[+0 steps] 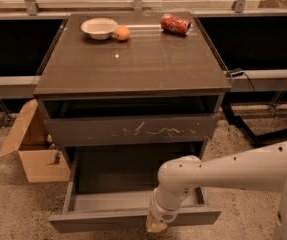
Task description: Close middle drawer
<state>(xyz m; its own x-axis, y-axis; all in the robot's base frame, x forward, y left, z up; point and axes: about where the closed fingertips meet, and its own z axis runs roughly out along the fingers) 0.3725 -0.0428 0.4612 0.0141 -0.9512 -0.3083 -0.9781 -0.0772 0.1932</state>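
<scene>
The middle drawer (108, 220) is pulled far out of the dark cabinet, showing its grey inside (118, 174). Its plain front faces me at the bottom of the view. My gripper (156, 226) is at the end of the white arm (223, 171), which reaches in from the right. It sits against the drawer's front at its top edge, a little right of the middle. Above it, the drawer front with white scratch marks (133, 130) stands slightly out. The lowest drawer is hidden.
On the cabinet top (133, 64) are a white bowl (99, 27), an orange (122, 32) and a red can (175, 24) lying on its side. An open cardboard box (33, 149) stands on the speckled floor at the left. Cables and a railing are at the right.
</scene>
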